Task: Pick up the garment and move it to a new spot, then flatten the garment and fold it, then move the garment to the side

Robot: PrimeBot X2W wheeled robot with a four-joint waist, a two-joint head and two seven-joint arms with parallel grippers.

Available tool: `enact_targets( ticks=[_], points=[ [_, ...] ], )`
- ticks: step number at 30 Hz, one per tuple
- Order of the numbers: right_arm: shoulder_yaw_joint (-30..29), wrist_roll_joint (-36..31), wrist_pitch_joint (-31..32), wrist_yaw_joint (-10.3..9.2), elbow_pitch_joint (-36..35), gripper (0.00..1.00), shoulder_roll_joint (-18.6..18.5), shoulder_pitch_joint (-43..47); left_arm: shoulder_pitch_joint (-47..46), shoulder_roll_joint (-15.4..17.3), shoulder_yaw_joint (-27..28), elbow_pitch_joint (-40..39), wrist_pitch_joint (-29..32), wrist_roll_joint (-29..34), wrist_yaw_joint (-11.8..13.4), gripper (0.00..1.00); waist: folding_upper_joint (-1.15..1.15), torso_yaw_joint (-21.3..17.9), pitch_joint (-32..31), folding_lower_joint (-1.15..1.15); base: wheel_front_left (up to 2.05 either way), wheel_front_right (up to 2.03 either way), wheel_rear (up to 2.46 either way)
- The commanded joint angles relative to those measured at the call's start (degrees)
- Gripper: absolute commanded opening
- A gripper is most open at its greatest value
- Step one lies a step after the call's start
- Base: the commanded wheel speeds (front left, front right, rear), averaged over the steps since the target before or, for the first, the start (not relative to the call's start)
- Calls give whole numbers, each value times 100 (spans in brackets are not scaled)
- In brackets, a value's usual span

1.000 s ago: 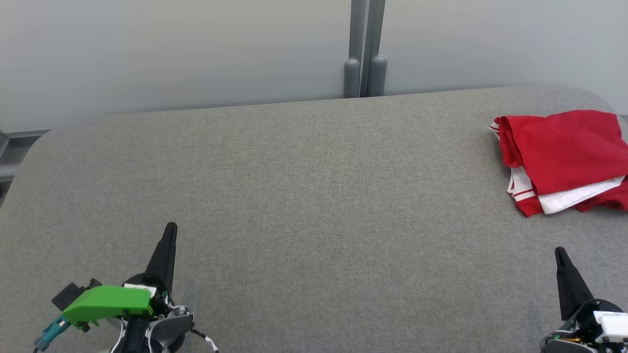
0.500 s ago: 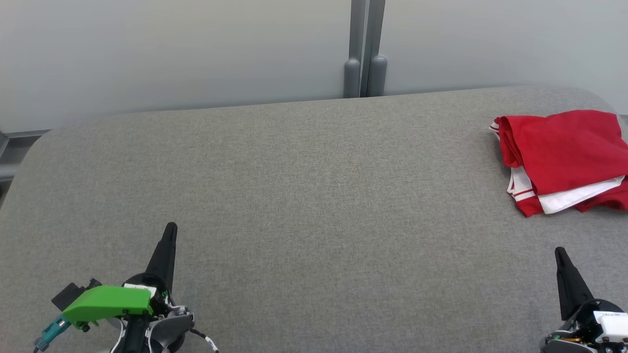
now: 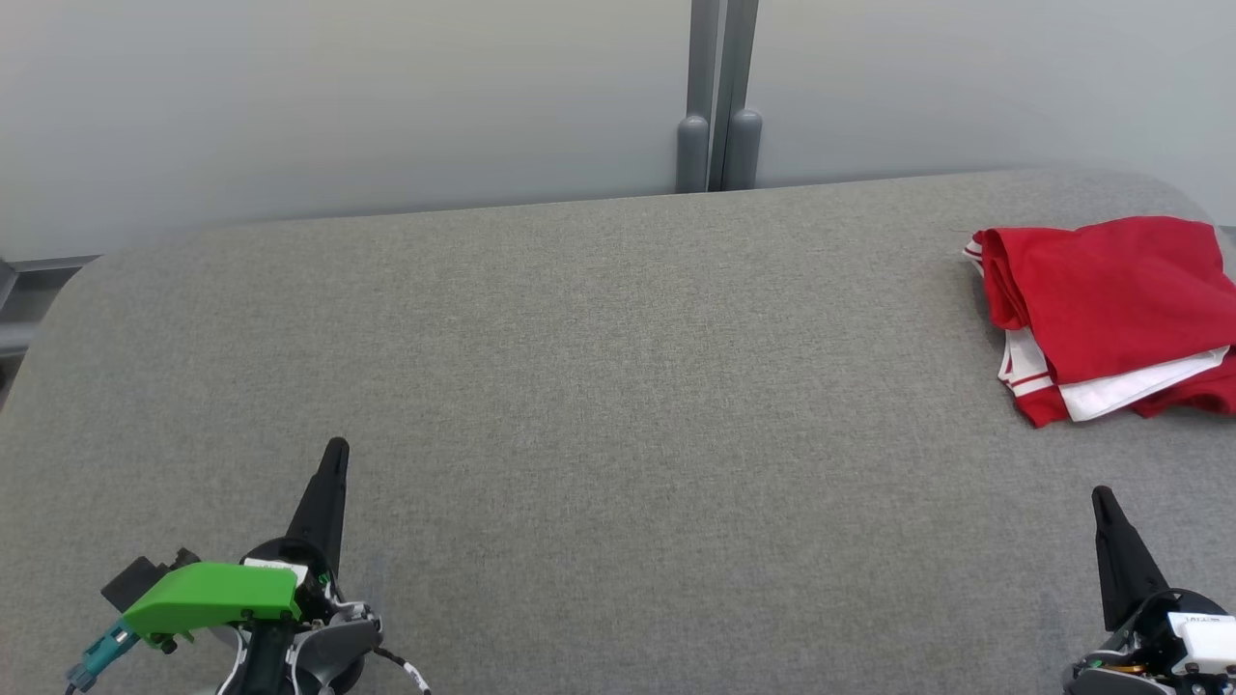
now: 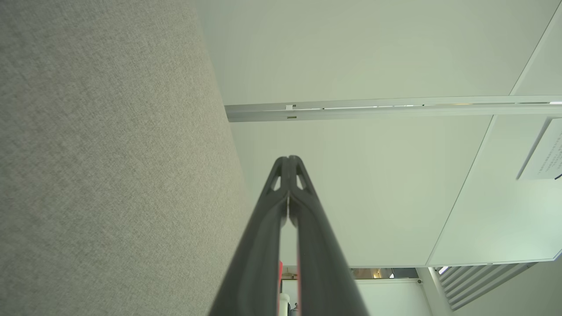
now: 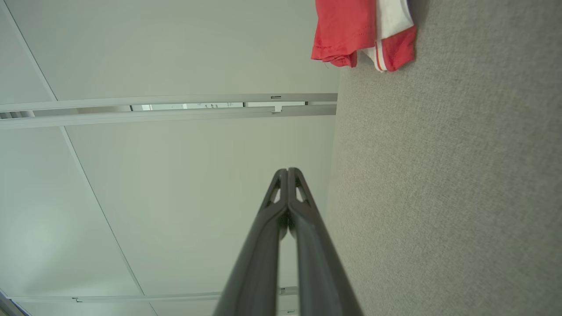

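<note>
Right now the red and white garment (image 3: 1110,309) lies in a loosely folded stack at the far right of the grey tabletop (image 3: 618,386), its right side cut off by the edge of my head view. My left claw (image 3: 335,449) is at the near left, fingers pressed together with nothing between them, well apart from the garment. My right claw (image 3: 1099,494) is likewise closed and empty at the near right, nearer the garment but not touching it.
</note>
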Motion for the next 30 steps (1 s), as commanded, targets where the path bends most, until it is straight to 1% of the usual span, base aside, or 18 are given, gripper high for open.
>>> enact_targets(
  ticks=[1,30],
  points=[
    [-13,13,5,2,-26,0,-25,44,-66,6,9,-8,9,-23,-37,0,0,0,0,0,0,0,0],
    [-13,13,5,2,-26,0,-25,44,-66,6,10,-8,9,-23,-37,0,0,0,0,0,0,0,0]
  ],
)
